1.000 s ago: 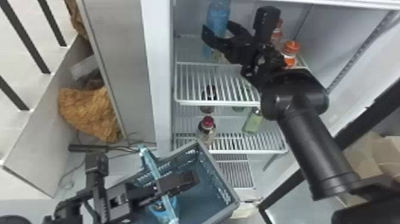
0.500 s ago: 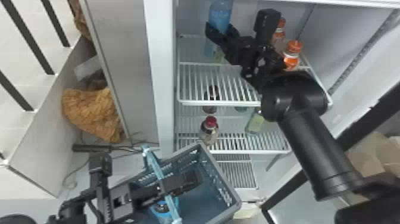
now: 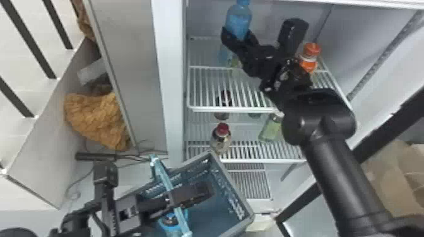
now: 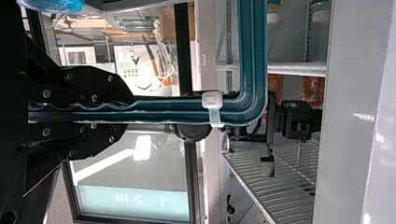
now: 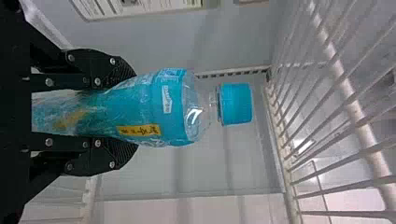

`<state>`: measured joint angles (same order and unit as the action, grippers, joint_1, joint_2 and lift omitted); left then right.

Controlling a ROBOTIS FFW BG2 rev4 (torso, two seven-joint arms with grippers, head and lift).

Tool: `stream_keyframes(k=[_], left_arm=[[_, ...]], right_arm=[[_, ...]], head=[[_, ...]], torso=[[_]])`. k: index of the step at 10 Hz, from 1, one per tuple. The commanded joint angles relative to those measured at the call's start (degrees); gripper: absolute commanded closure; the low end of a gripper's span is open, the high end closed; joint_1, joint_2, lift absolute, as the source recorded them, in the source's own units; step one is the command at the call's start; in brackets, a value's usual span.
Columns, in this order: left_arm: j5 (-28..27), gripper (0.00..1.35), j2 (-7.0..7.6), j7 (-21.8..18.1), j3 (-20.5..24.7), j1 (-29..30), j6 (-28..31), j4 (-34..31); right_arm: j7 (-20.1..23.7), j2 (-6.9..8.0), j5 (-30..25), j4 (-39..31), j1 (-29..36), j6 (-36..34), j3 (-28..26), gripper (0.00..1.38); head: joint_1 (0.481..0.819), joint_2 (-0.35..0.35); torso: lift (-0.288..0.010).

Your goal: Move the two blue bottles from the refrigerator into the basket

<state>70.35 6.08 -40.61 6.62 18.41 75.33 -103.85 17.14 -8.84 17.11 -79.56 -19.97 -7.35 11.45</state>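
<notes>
In the head view my right gripper [image 3: 237, 39] is inside the refrigerator at the upper shelf, shut on a blue bottle [image 3: 238, 19]. The right wrist view has the right gripper [image 5: 128, 113] with a finger on each side of the blue bottle [image 5: 173, 107], whose cap points away from the palm. My left gripper [image 3: 206, 189] is over the basket [image 3: 232, 179], shut on its light-blue handle [image 3: 167, 176]. In the left wrist view, the left gripper [image 4: 131, 111] clamps the handle bar [image 4: 252, 56]. Another blue bottle [image 3: 170, 222] lies in the basket beneath the handle.
An orange-capped bottle [image 3: 310, 56] stands right of the right gripper. On the lower shelf are a red-capped bottle [image 3: 221, 138] and a green bottle [image 3: 270, 128]. The upper wire shelf's front edge [image 3: 230, 109] and the refrigerator's left side wall [image 3: 172, 78] bound the opening.
My right gripper has closed on the upper-shelf blue bottle and moved slightly back and right, and its fingers now hold it. The left gripper keeps its hold on the handle.
</notes>
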Motion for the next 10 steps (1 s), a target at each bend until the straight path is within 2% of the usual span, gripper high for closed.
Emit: stream_keyframes(k=[1,7,10], left_arm=[[0.04,1.20,0.08,0.00,-0.11,0.00,0.04,0.00],[0.04,1.20,0.25,0.00,-0.23,0.29,-0.10,0.00],[0.04,1.20,0.25,0.00,-0.23,0.71,-0.10,0.00]], right_arm=[[0.44,-0.03,0.14,-3.19,2.10,-0.38,-0.94,1.28],[2.99,-0.56,0.60,-18.66,12.79,-5.16,-3.68,1.28],[4.57,-1.44,2.09,-27.80,19.26,-8.53,-4.37,1.28]], head=[[0.695,-0.116],[0.695,-0.121],[0.695,-0.118]], torso=[[-0.010],[-0.010],[-0.010]])
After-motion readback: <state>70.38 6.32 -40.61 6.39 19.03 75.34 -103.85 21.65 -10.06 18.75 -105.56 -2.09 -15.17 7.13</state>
